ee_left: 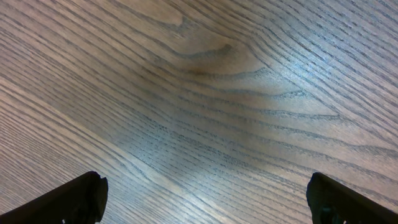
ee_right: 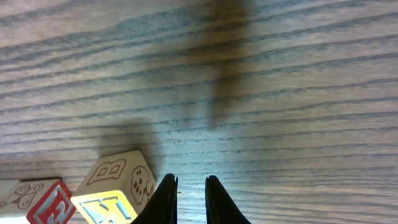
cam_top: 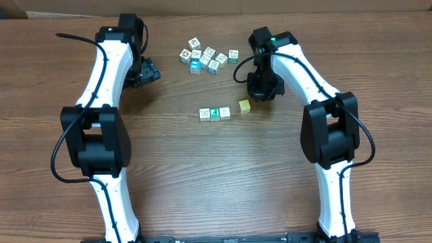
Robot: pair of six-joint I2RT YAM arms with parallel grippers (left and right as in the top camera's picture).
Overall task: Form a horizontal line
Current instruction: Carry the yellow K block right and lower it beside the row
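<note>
The horizontal line (cam_top: 214, 113) lies just above the middle of the overhead view on the wood-grain worktop (cam_top: 216, 182). Three of its cubes, white, teal-green and white, sit side by side and touching in a straight row. The yellow cube (cam_top: 244, 106) is at the row's right end, parted from it by a small gap. It sits a little higher in the frame and is turned at an angle, so the row is not straight through to its end. The right hand (cam_top: 260, 89) hangs just to the upper right of that yellow cube, near it. In the right wrist view its two dark fingers (ee_right: 166, 198) are drawn almost together at the bottom middle of the frame (ee_right: 188, 182), with only a thin slit between them and nothing in it. The yellow cube (ee_right: 115, 186) stands just left of those fingers, a letter B on a side face, and whether the nearer finger touches it cannot be told. A red-lettered cube (ee_right: 43, 202) shows beside it at the lower left corner, cut off by the frame's edge. The left hand (cam_top: 147, 71) is at the upper left of the overhead view, well apart from the cubes. In its wrist view (ee_left: 204, 182) the fingers stand wide apart at the two bottom corners, with only bare wood between them. A loose cluster of similar cubes (cam_top: 206, 57) lies at the upper middle, between the two arms.
</note>
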